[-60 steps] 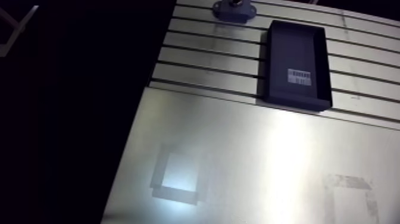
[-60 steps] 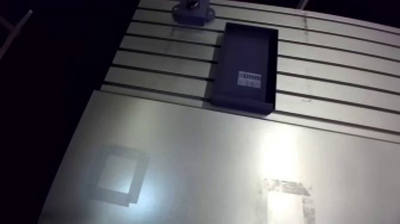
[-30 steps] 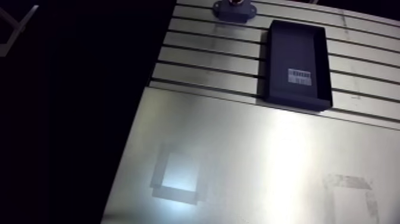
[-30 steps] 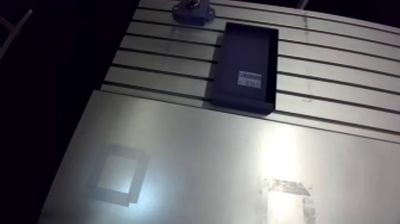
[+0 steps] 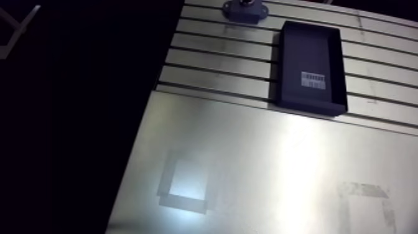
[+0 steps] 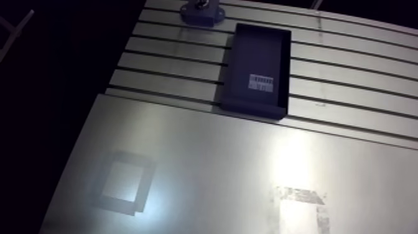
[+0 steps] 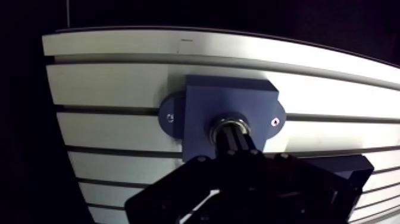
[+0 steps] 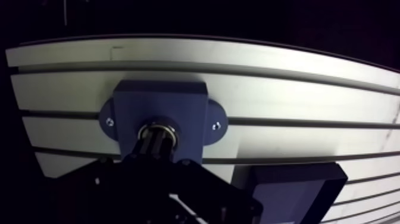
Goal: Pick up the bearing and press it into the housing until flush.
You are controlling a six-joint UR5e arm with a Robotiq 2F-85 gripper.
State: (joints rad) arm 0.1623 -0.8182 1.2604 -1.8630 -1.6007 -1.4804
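1. Set against the earlier arm views, nothing had changed. The blue housing [image 5: 239,15] sat at the same far spot on the slotted tabletop [image 5: 218,62], and the black tray [image 5: 311,50] lay near it as before.
2. In the wrist view the bearing [image 7: 228,121] sat in the housing's central bore, under the gripper [image 7: 233,136]. Its metal ring showed around the tips. Its axis stood upright to the tabletop, with the open face pointing up.
3. The housing's long axis, marked by its two flange screws [image 7: 172,117], ran along the tabletop's slots [image 7: 107,111] (the tray's ran across them).
4. The fingers [image 7: 237,149] were drawn together into one narrow dark column with no gap showing, and their tips were on the bearing. Whether the bearing sat flush could not be told.
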